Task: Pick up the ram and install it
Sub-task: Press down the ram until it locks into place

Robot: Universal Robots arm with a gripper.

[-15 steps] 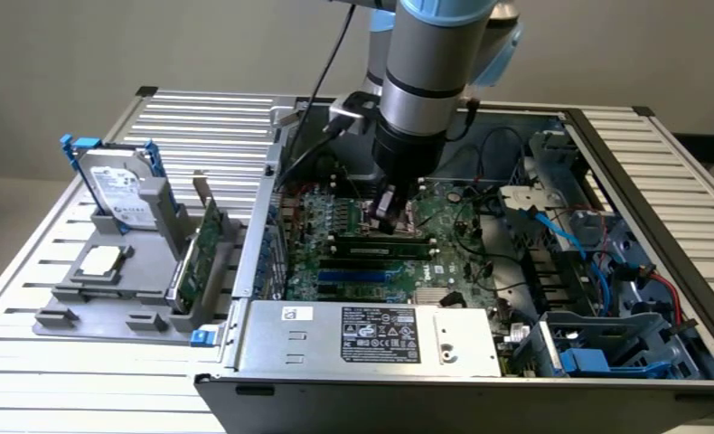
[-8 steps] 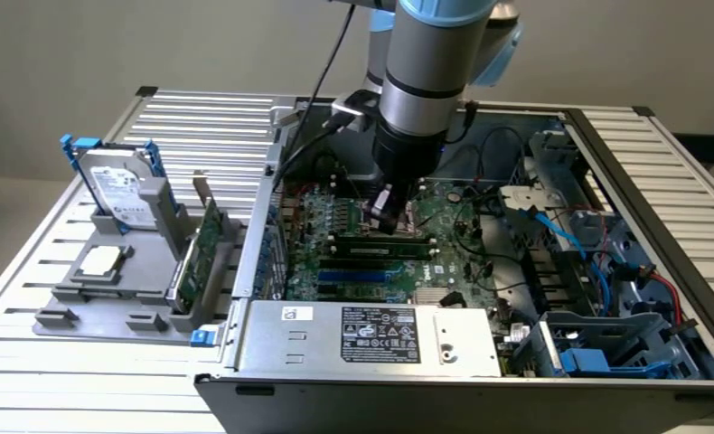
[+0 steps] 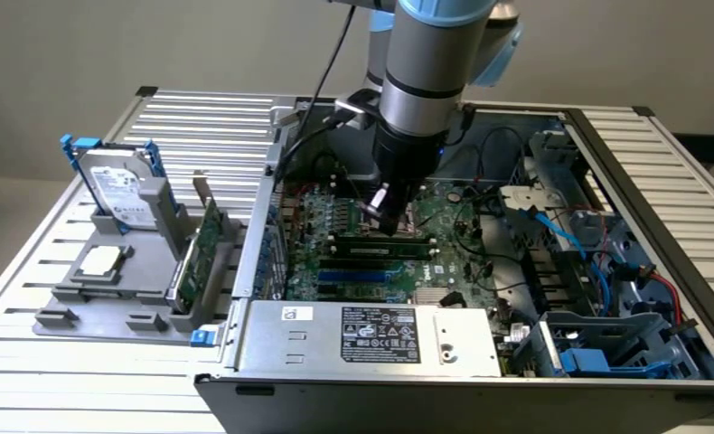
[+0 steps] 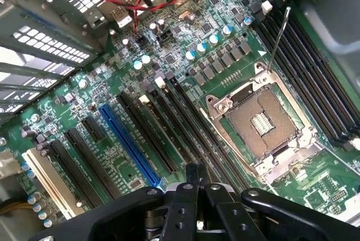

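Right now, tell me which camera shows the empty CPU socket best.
The wrist view. The CPU socket lies open and whole there, its metal frame, contact field and raised lever plain. In the exterior view the gripper stands in front of that part of the motherboard, so little of the socket can be made out.

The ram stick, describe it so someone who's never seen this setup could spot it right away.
Find the open computer case, then the green motherboard on its floor. Under the arm's shut pincer a long thin dark strip lies across the board: the ram. The blue slot nearby is bright-coloured; the ram is nearly black.
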